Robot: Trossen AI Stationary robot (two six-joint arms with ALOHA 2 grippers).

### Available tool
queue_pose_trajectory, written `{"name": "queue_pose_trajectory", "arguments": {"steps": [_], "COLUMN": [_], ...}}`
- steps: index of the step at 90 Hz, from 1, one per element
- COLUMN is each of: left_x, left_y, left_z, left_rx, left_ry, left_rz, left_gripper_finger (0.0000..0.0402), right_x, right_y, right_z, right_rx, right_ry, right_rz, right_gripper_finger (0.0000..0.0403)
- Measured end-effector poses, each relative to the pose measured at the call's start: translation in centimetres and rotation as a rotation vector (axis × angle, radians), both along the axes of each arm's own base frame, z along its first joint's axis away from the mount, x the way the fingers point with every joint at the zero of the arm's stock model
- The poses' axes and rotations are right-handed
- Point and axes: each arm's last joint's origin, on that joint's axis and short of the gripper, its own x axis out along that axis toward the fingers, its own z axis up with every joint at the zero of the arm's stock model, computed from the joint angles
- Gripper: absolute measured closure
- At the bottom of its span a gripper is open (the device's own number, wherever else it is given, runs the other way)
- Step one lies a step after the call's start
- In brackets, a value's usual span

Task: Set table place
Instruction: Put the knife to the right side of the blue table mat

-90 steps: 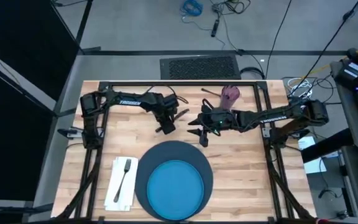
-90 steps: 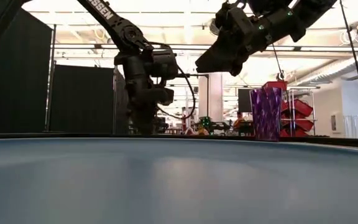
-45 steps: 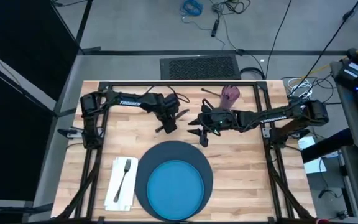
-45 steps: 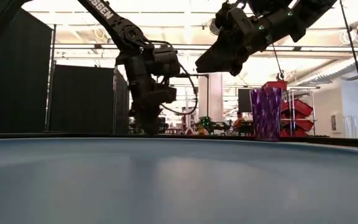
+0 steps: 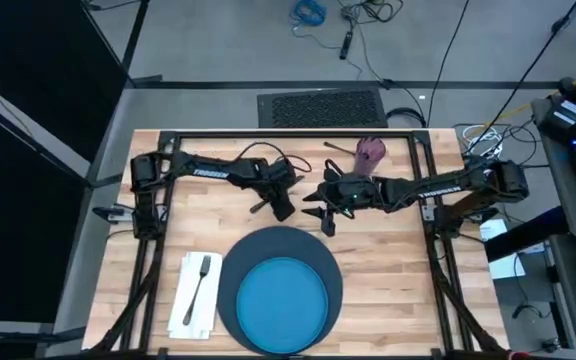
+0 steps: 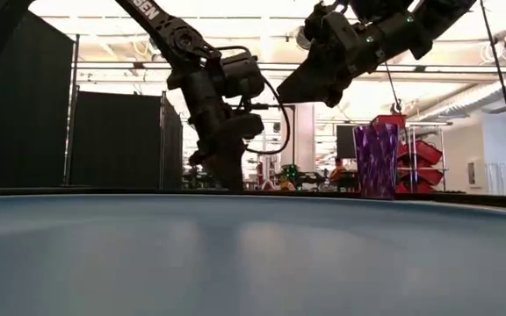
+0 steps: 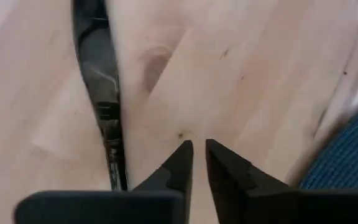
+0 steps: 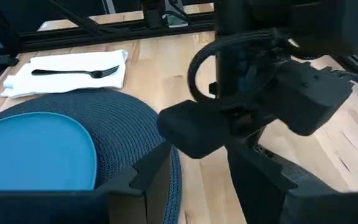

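The dark navy mat point(image 5: 313, 250) lies at the table's near middle with the blue plate point(image 5: 283, 300) on it. Left of it is the white napkin point(image 5: 190, 300) with the fork point(image 5: 200, 280) on top. The purple cup point(image 6: 376, 162) stands upright at the far right. A metal utensil point(image 7: 104, 106), knife or spoon I cannot tell, lies flat on the wood beside my left gripper point(image 7: 197, 150). That gripper hangs low just beyond the mat's far edge, fingers nearly together with nothing between. My right gripper point(image 8: 201, 180) hovers open above the table, close on its right.
The two grippers point(image 5: 284, 208) point(image 5: 325, 222) are close to each other over the table's middle. The black frame point(image 5: 288, 133) runs along the table's far edge. Bare wood point(image 5: 398, 270) lies right of the mat.
My left gripper has moved a little toward the table's right edge, closer to my right gripper, and has tipped over to a slant. My right gripper has kept still.
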Motion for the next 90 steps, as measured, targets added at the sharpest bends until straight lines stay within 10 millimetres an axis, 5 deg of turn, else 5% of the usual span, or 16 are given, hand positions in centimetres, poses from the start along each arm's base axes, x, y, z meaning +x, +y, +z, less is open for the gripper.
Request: {"name": "queue_pose_trajectory", "arguments": {"steps": [28,90], "left_x": [0.06,-0.66], "left_y": [0.09,-0.20], "left_z": [0.06,-0.26], "left_rx": [0.175,0.129], "left_ry": [0.034,0.112], "left_rz": [0.141,0.133], "left_gripper_finger": [0.0214,0.0208], "right_x": [-0.01,-0.05], "right_y": [-0.01,0.00], "right_z": [-0.01,-0.13], "right_rx": [0.002,0.030], "right_ry": [0.001,0.011], "right_rz": [0.000,-0.010], "right_gripper_finger": [0.0257,0.0257]}}
